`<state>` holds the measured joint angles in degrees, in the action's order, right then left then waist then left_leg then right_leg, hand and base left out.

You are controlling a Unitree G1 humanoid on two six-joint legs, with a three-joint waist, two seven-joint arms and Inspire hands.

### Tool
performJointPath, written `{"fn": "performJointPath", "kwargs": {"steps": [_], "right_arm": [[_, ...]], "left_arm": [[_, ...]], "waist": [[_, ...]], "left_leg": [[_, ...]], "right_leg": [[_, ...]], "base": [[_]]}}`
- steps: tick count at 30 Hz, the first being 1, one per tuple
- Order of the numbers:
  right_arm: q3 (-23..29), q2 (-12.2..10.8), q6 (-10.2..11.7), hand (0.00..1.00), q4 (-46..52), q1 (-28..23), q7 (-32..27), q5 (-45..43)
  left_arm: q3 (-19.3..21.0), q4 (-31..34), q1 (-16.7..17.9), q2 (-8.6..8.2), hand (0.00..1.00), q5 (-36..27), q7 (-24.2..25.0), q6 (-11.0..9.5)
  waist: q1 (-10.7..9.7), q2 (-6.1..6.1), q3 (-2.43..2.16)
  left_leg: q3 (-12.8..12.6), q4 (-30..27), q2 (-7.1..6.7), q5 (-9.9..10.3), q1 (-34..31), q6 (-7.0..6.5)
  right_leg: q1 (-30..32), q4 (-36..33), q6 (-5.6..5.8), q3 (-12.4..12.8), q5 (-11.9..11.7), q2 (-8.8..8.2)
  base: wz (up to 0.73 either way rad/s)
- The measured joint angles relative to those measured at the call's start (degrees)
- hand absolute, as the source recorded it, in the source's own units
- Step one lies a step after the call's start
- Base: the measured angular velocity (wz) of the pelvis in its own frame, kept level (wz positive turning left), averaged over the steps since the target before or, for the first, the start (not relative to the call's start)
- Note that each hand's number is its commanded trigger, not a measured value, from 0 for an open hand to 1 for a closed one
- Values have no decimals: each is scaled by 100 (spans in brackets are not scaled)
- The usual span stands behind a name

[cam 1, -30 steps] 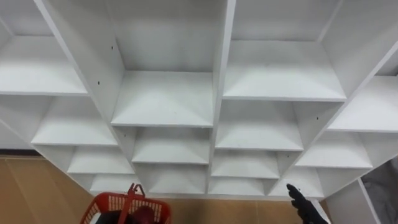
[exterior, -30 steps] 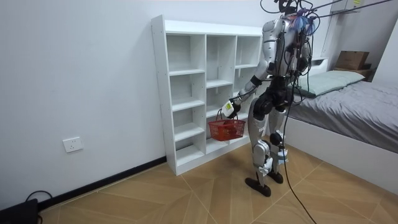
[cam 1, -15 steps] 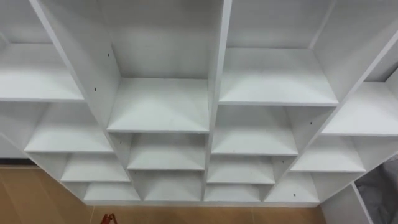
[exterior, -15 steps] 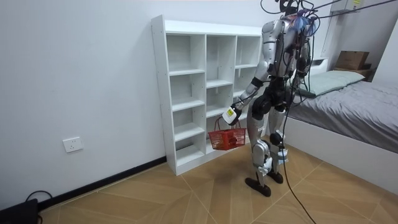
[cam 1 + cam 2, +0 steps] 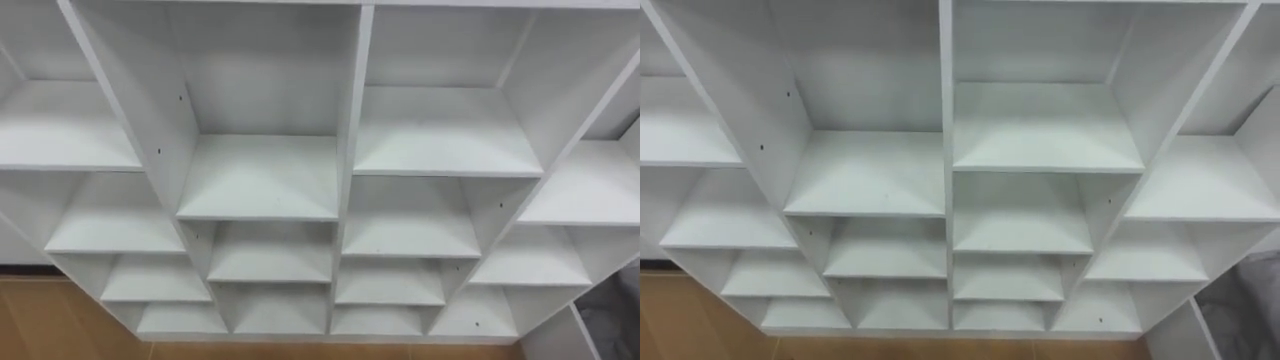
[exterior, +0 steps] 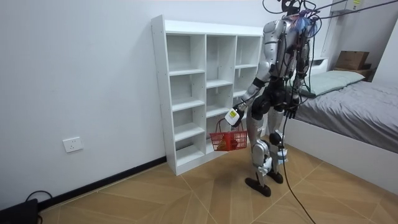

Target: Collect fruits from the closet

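The white closet [image 5: 345,160] stands right in front of me, with open compartments in several rows, and rises against the wall in the room view [image 6: 205,93]. My left hand [image 6: 232,116] is shut on the handle of a red basket [image 6: 227,141]. The basket hangs low beside my left leg, just in front of the closet's lower shelves. What lies in the basket is too small to make out. My right hand [image 6: 291,111] hangs at my side, towards the bed.
A bed [image 6: 348,106] with a grey cover stands close behind me on the room view's right. A cardboard box [image 6: 352,60] sits beyond it. Wood floor [image 6: 186,193] stretches open on the room view's left.
My left arm has lowered and the basket hangs a little lower beside my leg. The eye view has shifted up, so the basket and right hand have left it.
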<state>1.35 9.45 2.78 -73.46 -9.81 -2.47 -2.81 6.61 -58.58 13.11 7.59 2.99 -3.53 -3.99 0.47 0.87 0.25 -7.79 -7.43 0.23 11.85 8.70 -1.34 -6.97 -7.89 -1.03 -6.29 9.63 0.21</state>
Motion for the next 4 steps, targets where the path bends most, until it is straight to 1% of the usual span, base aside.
{"fn": "performJointPath", "kwargs": {"steps": [4], "right_arm": [[-8,-7,6,0,2,154,23,26]], "left_arm": [[-7,1,-2,1,100,2,0,0]], "waist": [[-12,-9,0]], "left_leg": [[0,-2,0,0,1,0]], "right_leg": [[0,2,0,1,0,1]], "base": [[0]]}}
